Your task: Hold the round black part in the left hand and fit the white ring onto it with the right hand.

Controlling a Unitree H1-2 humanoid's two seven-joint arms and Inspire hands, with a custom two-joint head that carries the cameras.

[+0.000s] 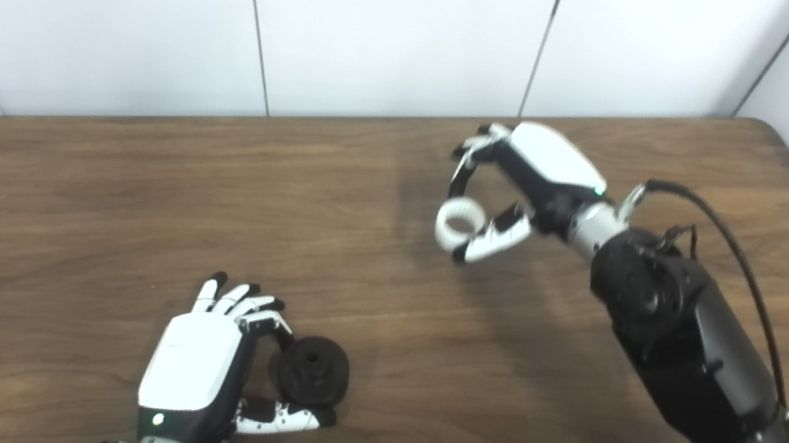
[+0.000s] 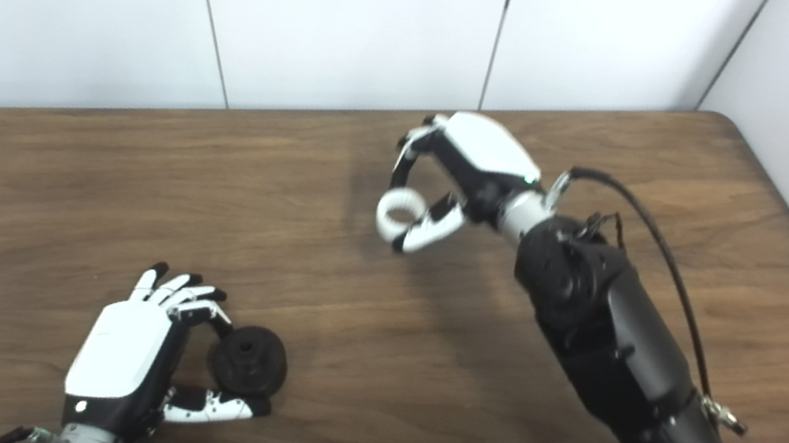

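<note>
Left hand (image 1: 197, 373) low at the frame bottom, wrist cut off by the edge in both views. Fingers and thumb closed around the round black part (image 1: 312, 370), thumb under it, fingertips on its upper left side. Part's face w/ centre hole turned up toward the cameras; its underside hidden, so cannot tell whether it rests on the wooden surface (image 1: 82, 217) or is held just clear.

Right hand (image 1: 520, 186) raised over the far middle of the surface, well apart from the left. White ring (image 1: 460, 220) pinched between fingertips and thumb, opening visible through it. Fingers' inner side hidden behind the palm shell; exact contact pts hard to make out.

Right forearm runs off the bottom right corner; black cable (image 2: 665, 259) loops alongside it.

Right eye view shows more of the surface's right edge and a wall seam there; otherwise no added detail.
</note>
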